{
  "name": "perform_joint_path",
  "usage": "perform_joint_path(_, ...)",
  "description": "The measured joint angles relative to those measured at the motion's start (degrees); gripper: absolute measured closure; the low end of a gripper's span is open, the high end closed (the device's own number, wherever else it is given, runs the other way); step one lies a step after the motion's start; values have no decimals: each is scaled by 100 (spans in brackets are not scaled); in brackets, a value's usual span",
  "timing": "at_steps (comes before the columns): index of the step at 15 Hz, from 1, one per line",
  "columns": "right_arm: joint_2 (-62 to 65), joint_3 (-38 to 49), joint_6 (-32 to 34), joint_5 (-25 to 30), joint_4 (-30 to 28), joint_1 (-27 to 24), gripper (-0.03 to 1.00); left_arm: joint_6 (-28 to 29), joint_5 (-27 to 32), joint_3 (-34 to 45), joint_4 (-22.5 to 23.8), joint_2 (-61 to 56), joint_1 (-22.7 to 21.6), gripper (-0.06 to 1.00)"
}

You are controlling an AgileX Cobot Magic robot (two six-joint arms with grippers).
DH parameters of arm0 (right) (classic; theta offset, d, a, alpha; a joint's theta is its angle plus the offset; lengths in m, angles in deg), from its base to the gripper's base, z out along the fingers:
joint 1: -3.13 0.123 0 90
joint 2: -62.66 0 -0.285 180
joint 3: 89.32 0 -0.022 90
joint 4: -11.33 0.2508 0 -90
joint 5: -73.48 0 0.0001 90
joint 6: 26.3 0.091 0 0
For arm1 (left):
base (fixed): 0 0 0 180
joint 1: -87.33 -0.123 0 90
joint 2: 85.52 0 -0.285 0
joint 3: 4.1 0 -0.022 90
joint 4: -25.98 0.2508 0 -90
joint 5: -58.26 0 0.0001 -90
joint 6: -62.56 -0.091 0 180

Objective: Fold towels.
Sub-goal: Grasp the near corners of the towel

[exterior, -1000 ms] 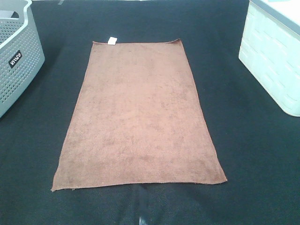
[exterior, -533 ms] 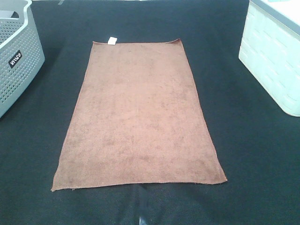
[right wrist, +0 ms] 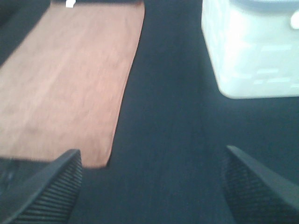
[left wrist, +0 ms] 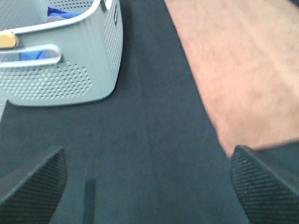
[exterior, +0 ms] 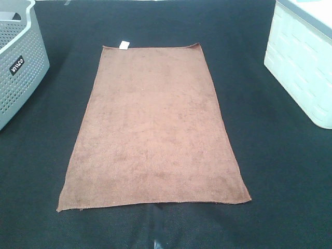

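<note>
The brown rectangular terry towel (exterior: pixel 153 124) lies flat and fully spread at the centre of the black cloth-covered surface (exterior: pixel 290 171). Its long axis runs from the near edge of the surface to the far edge. One short hem lies close to the near edge. The other lies toward the far edge and carries a small white tag (exterior: pixel 124 45) at its left corner. No writing can be read on the tag. No fold is made yet. The left gripper (left wrist: pixel 149 186) is fully open and holds nothing. It hangs over bare surface beside the towel's left long edge, with the towel's near left corner just ahead of its inner finger. The right gripper (right wrist: pixel 154 186) is likewise spread wide and empty, and mirrors this position at the towel's near right corner. Each arm is therefore nearest to its own near corner, and neither has a clear advantage. In judgement, a lengthwise fold calls for both grippers to take the near hem and carry it toward the tagged hem. A grey perforated plastic basket (exterior: pixel 23 72) stands at the left edge of the surface. It bears a black label (exterior: pixel 16 65) with white lettering that appears to read "mvco", not legible with certainty. A white plastic box with a brick-pattern relief (exterior: pixel 301 72) stands at the right edge and shows no marking.
</note>
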Motion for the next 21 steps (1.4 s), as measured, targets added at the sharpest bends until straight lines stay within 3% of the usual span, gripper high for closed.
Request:
perform_joint_path(3,-1089,-23,17,-756,-6,0,20,344,-2177,115,-413,1266,0,5)
perform_joint_path(5,-2246,-115,229,-1352,57,0,21,372,-2853,143,-1261,2504,0,5)
perform_joint_path(8,-3799,-544,321,-1318,258,0,21,149,-2939,149,-2303,3948,0,5)
perform_joint_path(12,-5667,-768,286,-1089,556,0,21,-1140,-2825,155,-3564,5678,0,11)
perform_joint_path(15,-6853,-768,-246,-1112,1163,0,21,-2275,-2733,155,-4475,6870,0,14)
perform_joint_path(16,-6853,-768,-246,-1112,1163,0,21,-2275,-2733,155,-4475,6870,0,14)
perform_joint_path(20,-7947,-768,-1662,-1427,2739,0,21,-3174,-2727,155,-5168,7901,0,14)
perform_joint_path(21,-8245,-773,-2160,-1438,3220,0,21,-3512,-2716,149,-5592,8210,0,14)
